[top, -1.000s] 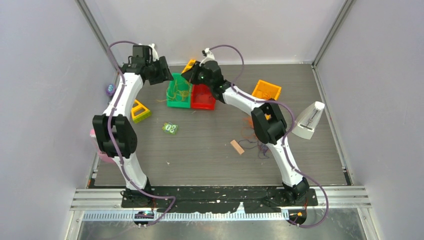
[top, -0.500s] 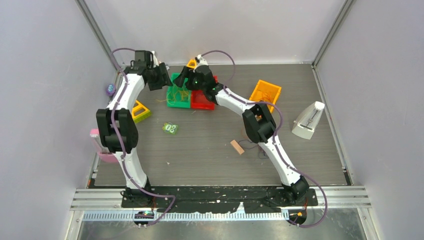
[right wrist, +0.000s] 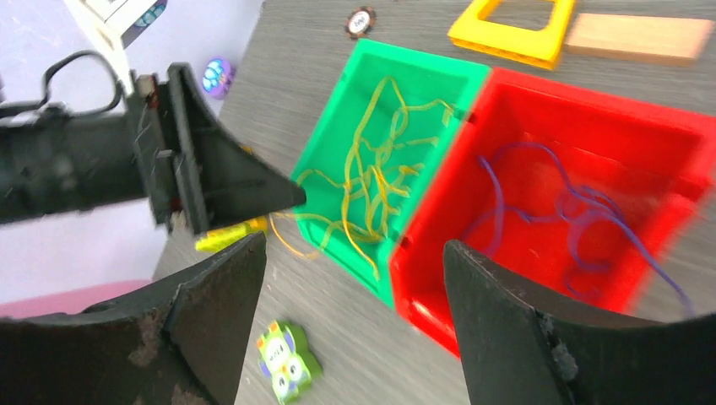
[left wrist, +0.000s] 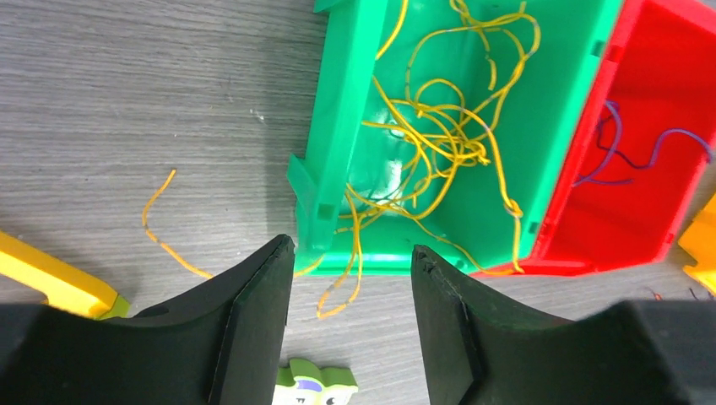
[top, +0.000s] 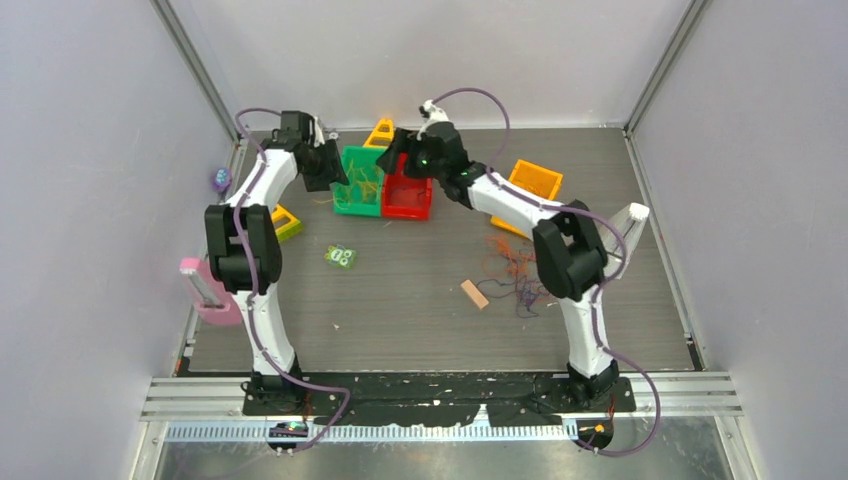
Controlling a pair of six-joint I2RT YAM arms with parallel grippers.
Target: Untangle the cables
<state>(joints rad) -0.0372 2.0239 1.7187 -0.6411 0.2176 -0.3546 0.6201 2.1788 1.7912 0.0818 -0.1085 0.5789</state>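
spread wide since a second ago, right gripper (right wrist: 353,249), empty above both bins. left gripper (left wrist: 350,249) partly apart, empty, beside green bin (left wrist: 338,126). yellow cables (left wrist: 439,143) inside green bin, purple cables (right wrist: 583,207) inside red bin (right wrist: 431,278), mixed tangle (top: 515,275) loose on table (top: 400,310).

Bright, even light; soft shadows. R wrist view motion-blurred, others sharp.

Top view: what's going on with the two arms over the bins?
Looks like colour sorting of thin cables. The left gripper hangs open and empty at the green bin of yellow cables; the right gripper, open and empty, is above it and the red bin of purple cables. A mixed tangle lies unsorted on the table by the right arm.
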